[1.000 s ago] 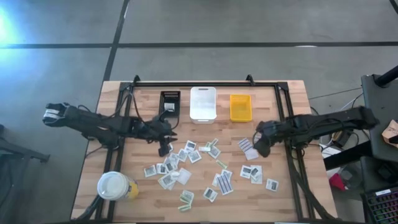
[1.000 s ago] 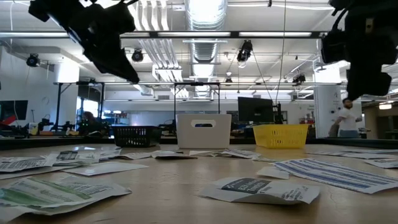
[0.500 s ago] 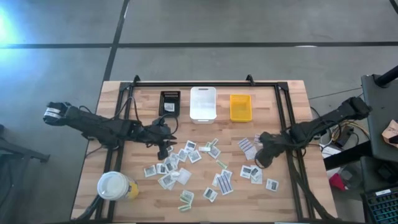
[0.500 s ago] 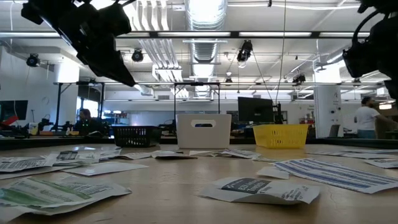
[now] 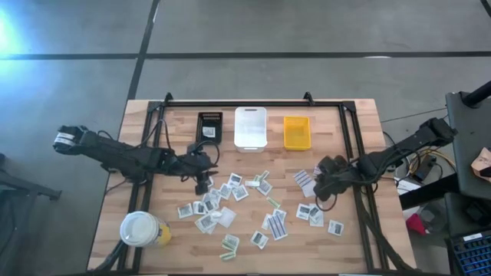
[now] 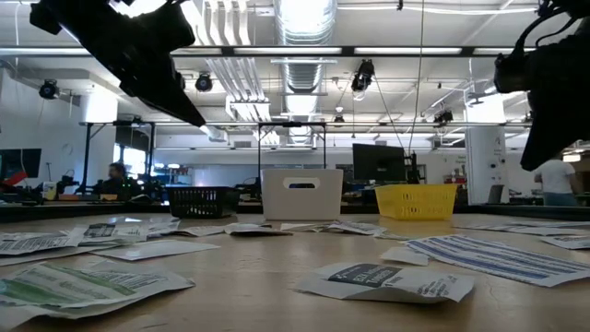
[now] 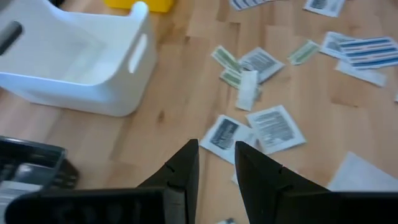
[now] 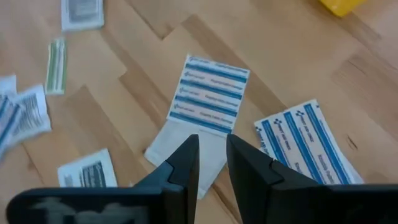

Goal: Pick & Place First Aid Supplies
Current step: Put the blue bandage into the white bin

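The first aid supplies lie scattered flat across the middle of the wooden table: white squares with dark print, blue-striped ones and narrow green strips. My left gripper hovers over the left end of the scatter. In its wrist view it is open by a narrow gap, above a printed packet, holding nothing. My right gripper hangs over the right part. It is open by a narrow gap, pointing steeply down above a blue-striped packet and a plain white one.
Black, white and yellow bins stand in a row at the far edge. A white-lidded cup stands at the near left. A black frame runs around the table's back and sides. People show in the room beyond.
My right arm has swung about its base. Its gripper has tipped more steeply down and sunk a little toward the near edge, over the blue-striped packets. The left gripper has stayed in place. No packet has moved.
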Action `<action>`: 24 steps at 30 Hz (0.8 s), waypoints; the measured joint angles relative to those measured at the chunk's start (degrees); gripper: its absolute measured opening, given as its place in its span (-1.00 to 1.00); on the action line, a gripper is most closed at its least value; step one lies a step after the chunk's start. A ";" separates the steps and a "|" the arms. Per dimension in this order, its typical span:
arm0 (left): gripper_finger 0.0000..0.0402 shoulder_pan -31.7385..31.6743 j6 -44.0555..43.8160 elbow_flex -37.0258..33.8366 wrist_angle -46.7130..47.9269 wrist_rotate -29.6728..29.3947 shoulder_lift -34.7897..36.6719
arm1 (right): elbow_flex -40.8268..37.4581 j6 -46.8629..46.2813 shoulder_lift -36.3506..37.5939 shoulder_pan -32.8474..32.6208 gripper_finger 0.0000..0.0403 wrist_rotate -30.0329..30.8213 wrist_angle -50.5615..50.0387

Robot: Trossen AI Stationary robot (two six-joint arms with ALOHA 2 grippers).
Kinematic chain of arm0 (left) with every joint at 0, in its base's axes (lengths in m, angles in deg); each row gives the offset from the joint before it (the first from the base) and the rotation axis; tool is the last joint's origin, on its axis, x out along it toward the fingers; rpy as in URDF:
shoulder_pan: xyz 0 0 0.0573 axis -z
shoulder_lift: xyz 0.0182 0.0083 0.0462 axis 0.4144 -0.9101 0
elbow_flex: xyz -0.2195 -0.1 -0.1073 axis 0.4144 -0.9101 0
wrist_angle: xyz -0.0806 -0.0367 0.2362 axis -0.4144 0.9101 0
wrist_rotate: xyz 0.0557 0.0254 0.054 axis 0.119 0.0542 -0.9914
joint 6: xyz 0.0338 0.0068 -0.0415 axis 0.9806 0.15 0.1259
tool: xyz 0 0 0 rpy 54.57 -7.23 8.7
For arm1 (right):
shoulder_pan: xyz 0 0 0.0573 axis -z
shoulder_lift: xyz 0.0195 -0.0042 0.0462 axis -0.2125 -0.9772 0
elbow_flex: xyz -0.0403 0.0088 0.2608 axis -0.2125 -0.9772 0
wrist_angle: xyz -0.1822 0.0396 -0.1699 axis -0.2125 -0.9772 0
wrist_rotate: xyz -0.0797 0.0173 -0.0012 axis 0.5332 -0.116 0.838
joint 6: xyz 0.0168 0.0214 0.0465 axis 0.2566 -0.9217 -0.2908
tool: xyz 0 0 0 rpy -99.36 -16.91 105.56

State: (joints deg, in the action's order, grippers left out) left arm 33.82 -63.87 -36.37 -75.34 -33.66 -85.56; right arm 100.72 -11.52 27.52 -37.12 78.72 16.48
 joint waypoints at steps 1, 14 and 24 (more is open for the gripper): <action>-0.52 0.00 0.34 0.00 0.04 -0.74 0.00 | 0.12 1.28 -0.26 0.06 -0.60 -0.15 -0.05; -0.52 -1.61 2.53 -0.04 4.13 -11.19 0.00 | 5.03 17.15 -8.80 9.55 -0.29 -6.19 -5.77; -0.52 -4.59 3.74 -0.06 5.62 -11.67 0.00 | 5.79 24.60 -16.66 11.53 -0.22 -9.44 -6.46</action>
State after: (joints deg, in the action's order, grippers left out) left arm 29.23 -60.13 -36.44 -69.71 -45.32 -85.56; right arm 106.51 13.08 10.86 -25.59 69.28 10.03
